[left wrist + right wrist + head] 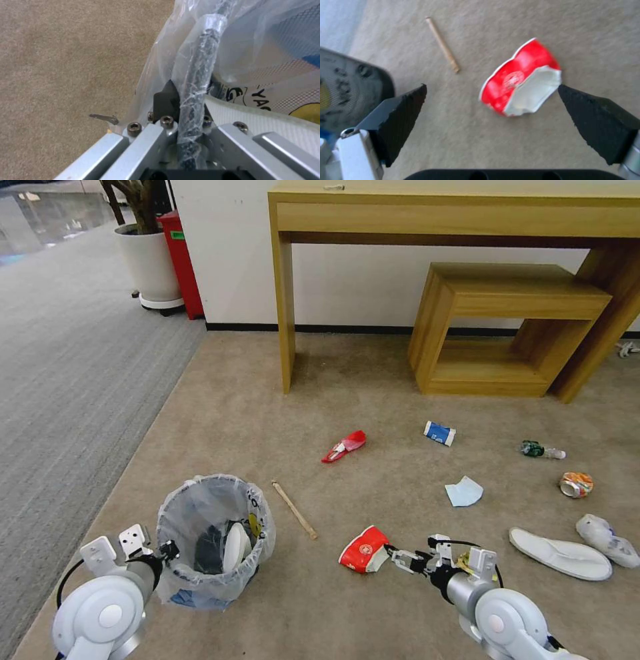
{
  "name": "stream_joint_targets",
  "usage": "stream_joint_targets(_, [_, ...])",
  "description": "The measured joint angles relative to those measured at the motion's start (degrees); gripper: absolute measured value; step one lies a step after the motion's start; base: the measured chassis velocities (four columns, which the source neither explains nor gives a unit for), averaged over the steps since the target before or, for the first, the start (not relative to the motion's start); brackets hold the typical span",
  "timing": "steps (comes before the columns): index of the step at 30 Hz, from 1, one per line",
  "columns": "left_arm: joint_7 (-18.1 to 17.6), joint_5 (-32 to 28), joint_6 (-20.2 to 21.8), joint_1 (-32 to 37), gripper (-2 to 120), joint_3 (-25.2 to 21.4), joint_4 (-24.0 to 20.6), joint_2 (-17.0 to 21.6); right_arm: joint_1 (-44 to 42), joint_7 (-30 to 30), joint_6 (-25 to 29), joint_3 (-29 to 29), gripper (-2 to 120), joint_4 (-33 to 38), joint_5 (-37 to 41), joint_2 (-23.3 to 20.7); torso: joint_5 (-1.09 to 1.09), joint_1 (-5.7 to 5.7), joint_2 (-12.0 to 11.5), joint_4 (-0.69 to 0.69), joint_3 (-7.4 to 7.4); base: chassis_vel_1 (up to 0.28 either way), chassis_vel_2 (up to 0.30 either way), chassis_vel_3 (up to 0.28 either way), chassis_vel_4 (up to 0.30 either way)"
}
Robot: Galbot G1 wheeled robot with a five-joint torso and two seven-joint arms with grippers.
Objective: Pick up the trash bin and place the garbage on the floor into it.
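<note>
A: We start with the beige carpet (267, 400), then the trash bin (215, 537) standing on it at our left, its crinkled white liner already holding a few things. Our left gripper (186, 105) is clamped on the bin's rim, pinching liner and rim together.

B: And our right gripper (491, 100) hangs low over the crushed red cup (520, 80), its pads spread wide, one to each side of the cup and not touching it.

A: The wooden stick (294, 509) lies between bin and cup. Farther out are the white slipper (560, 553), blue mask (463, 491), orange can (576, 484) and small bottle (541, 450).

B: Our worry is the cup: it lies flat, so the pads may close above it or skate it across the pile.

A: And the liner is slippery, so the rim could slide out of our left grip.
</note>
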Motion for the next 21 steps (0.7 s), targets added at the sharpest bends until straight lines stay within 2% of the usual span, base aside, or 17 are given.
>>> stream_joint_targets(6, [0.0, 0.1, 0.0, 0.0, 0, 0.0, 0.0, 0.0, 0.4, -1.2, 0.4, -0.7, 100, -0.4, 0.1, 0.4, 0.0, 0.0, 0.0, 0.0, 0.0, 0.0, 0.0, 0.0, 0.0])
stream_joint_targets(21, [0.1, 0.2, 0.0, 0.0, 0, 0.3, 0.0, -0.3, 1.6, 1.2, 2.2, -5.0, 100, -3.2, -0.6, 3.5, 0.0, 0.0, 0.0, 0.0, 0.0, 0.0, 0.0, 0.0, 0.0])
